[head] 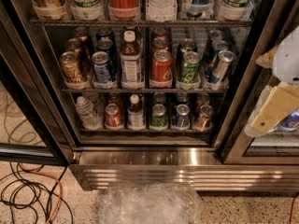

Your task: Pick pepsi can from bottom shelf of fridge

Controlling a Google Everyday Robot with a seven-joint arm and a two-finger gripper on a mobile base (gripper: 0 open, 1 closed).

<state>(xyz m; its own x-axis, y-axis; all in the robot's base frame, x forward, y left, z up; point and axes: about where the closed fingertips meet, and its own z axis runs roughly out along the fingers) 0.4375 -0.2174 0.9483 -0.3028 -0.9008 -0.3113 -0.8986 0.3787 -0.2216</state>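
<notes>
The fridge [149, 157] stands with its left door open. On the bottom shelf [145, 130] a row stands in clear lane trays: a water bottle, a red can, a small bottle, a green can [159, 116], the dark blue pepsi can [181, 116] and a brownish can [204, 117]. The pepsi can is upright, second from the right. My gripper [262, 93] hangs at the right edge of the camera view, in front of the right door, well to the right of the pepsi can and slightly higher. Its two beige fingers stand apart and hold nothing.
The rack above [140, 90] holds cans and a bottle, with slim blue-silver cans [218, 64] at its right. A black door frame [231, 125] stands between gripper and shelf. A crumpled clear plastic sheet [149, 202] and cables [32, 190] lie on the floor. Another blue can [290, 120] shows behind the right door.
</notes>
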